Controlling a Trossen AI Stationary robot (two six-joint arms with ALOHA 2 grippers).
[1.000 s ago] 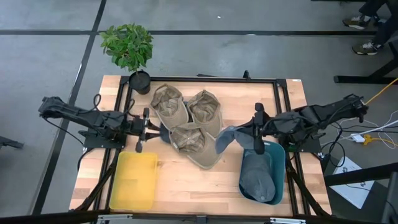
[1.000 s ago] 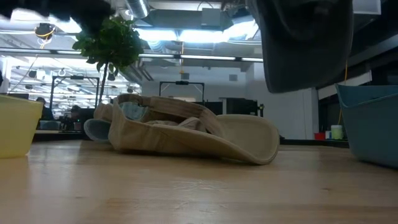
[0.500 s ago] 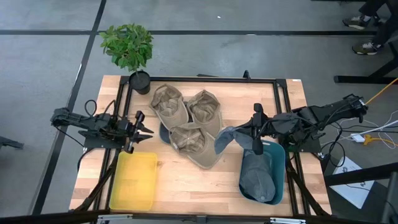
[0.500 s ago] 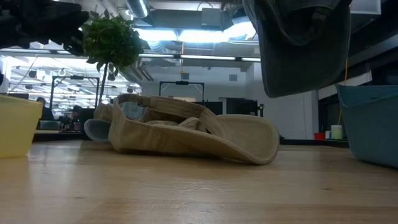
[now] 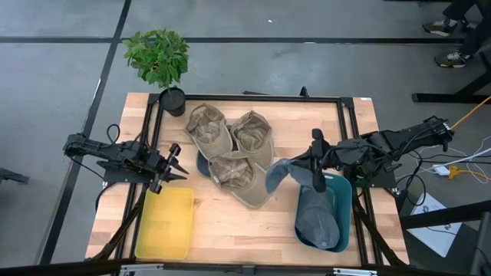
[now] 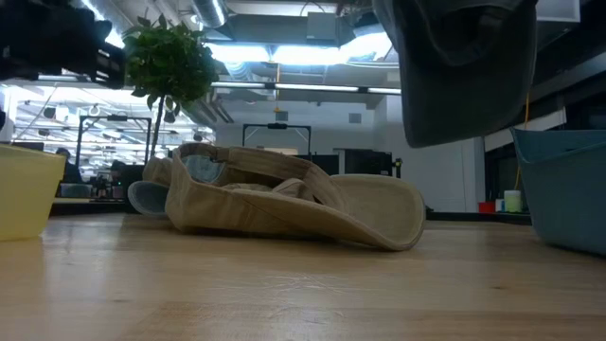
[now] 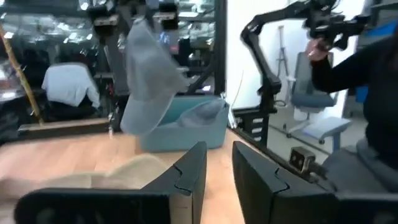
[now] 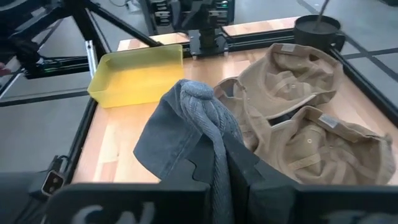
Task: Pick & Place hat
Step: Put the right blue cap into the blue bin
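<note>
A grey-blue hat (image 5: pixel 279 173) hangs from my right gripper (image 5: pixel 307 169), which is shut on it just left of the blue bin (image 5: pixel 342 201); in the low view the hat (image 6: pixel 466 66) hangs well above the table. Another grey hat (image 5: pixel 316 221) lies inside that bin. Three tan hats (image 5: pixel 232 146) lie overlapping at the table's middle. My left gripper (image 5: pixel 176 163) is pulled back at the left, above the far end of the yellow bin (image 5: pixel 164 223). Its fingers (image 7: pixel 193 171) stand a little apart with nothing between them. My right gripper pinches a bunched fold of the grey-blue hat's cloth (image 8: pixel 210 127) between its two fingers. The fingers come from the table's right side and slant downward. The rest of the hat (image 8: pixel 168 143) hangs below and in front of the fingers, clear of the table.
A potted plant (image 5: pixel 159 58) stands at the far left corner, its pot (image 5: pixel 173 100) beside the tan hats. A black frame (image 5: pixel 253 98) runs along the table's far and side edges. Bare wood (image 5: pixel 245 230) lies between the two bins. A person shows beyond the table in the left wrist view.
My left gripper has drawn back from beside the tan hats toward the table's left edge and has sunk, its arm folding in. My right gripper and the hanging grey-blue hat have kept their place.
</note>
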